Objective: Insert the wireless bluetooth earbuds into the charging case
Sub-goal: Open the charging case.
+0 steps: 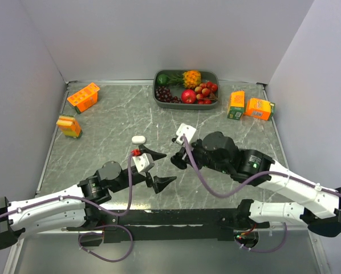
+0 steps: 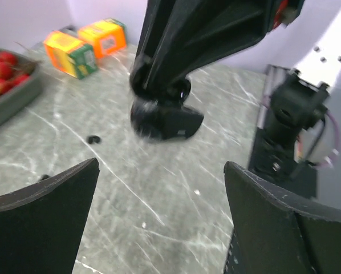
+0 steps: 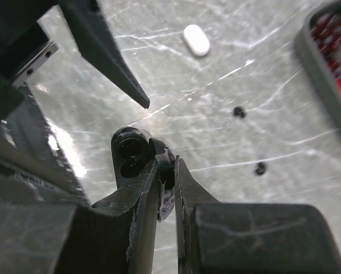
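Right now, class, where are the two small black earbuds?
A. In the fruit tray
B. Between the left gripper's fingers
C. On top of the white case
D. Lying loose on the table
D: the right wrist view shows a black earbud and a second black earbud lying apart on the bare table, with nothing touching them.

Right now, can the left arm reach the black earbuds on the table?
Probably yes. The left gripper is open, and the black earbuds lie on the table ahead of it, clear of the right gripper holding the black case.
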`<state>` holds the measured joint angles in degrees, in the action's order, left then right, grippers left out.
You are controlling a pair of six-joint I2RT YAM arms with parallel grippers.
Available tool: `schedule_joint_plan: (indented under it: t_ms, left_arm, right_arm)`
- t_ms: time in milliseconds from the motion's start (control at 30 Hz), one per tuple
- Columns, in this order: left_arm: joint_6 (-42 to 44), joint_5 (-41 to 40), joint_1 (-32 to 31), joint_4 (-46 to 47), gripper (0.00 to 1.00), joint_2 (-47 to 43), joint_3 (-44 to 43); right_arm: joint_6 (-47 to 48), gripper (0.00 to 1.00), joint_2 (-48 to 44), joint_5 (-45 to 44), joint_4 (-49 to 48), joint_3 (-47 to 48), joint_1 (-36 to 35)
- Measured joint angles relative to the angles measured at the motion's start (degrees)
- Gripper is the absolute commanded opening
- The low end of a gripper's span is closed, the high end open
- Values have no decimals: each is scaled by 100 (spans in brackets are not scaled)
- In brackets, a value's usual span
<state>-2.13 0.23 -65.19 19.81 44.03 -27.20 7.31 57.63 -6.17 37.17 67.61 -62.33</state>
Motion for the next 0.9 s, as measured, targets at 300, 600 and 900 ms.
schedule_joint_plan:
  t_ms: [300, 600, 900]
  left_arm:
    - [-332, 1495, 664, -275, 95, 109, -20]
    - [-284, 1799, 743, -229, 83, 376, -122]
    - [-282, 1797, 870, -39, 80, 387, -122]
  right_arm:
    - [852, 0, -240, -855, -297, -216, -651]
    - [1034, 0, 31, -918, -387, -216, -931]
    - [1014, 0, 57, -743, -485, -219, -994]
